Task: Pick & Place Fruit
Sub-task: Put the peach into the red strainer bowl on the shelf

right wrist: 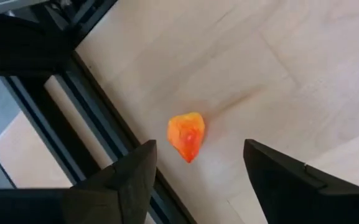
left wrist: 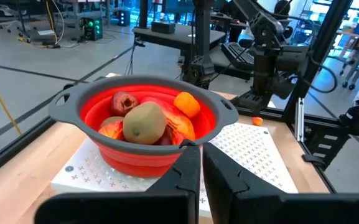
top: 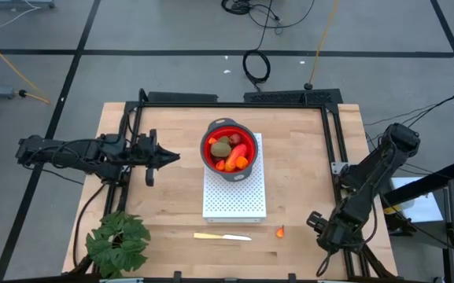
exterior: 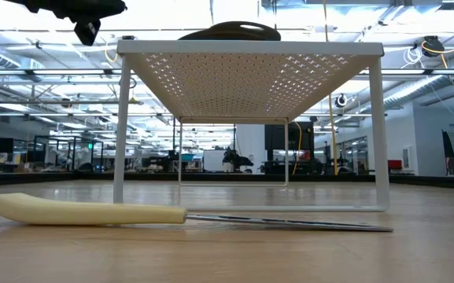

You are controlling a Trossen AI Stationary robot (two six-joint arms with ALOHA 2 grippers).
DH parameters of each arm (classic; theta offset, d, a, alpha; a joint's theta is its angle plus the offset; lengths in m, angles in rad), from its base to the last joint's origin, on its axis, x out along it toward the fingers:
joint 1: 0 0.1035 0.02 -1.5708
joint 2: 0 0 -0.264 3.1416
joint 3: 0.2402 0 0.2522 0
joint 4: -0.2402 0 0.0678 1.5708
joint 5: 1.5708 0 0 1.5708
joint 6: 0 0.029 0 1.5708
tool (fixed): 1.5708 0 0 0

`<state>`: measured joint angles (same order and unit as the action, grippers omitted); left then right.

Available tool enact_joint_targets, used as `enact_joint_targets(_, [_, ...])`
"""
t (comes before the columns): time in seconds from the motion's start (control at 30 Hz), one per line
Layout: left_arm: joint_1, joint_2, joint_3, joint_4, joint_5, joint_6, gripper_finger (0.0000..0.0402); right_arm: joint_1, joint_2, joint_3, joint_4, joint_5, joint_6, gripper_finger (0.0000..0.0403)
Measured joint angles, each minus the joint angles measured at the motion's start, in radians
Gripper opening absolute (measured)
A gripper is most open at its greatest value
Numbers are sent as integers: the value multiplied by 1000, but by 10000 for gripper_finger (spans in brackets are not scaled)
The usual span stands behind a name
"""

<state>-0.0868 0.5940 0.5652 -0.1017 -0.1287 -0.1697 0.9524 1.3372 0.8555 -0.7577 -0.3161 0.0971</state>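
Step in hand looks like fetching the last stray: one small orange fruit piece [right wrist: 186,136] lies alone on the counter [top: 171,134] near its front edge, right of the pale yellow knife [top: 222,236]. The rest of the fruit [left wrist: 145,119], an olive-brown oval, a dark red ball and orange-red pieces, sits in the red colander [top: 228,149] with the grey rim, on top of the white perforated rack [top: 234,196] mid-counter. Right gripper [right wrist: 198,171] hangs near the front right corner with jaws wide apart, nothing between them; its wrist view has the orange piece just ahead of the gap, not touching either finger. Next move, my read: drop and centre on the piece, then close; it's small and irregular, so a slip or a nudge away is the risk. Left gripper [left wrist: 203,165] waits left of the colander, jaws together, empty. Counter is light wood in a black frame, green leafy plant [top: 118,240] at the front left corner. Room behind: open lab hall, grey floor, cables, ceiling strip lights.
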Motion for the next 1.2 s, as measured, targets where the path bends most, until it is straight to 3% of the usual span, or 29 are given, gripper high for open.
enact_joint_targets(0.27, [0,0,0,0,0,-13,2,-2,2,-68,87,-56,-8,230])
enact_joint_targets(0.6, [0,0,0,0,0,-13,21,-30,4,-87,123,-85,-60,237])
enact_joint_targets(1.03, [0,0,0,0,0,-16,21,-36,5,-79,138,-69,-418,238])
enact_joint_targets(1.2, [0,0,0,0,0,-12,21,-37,5,-78,138,5,-574,238])
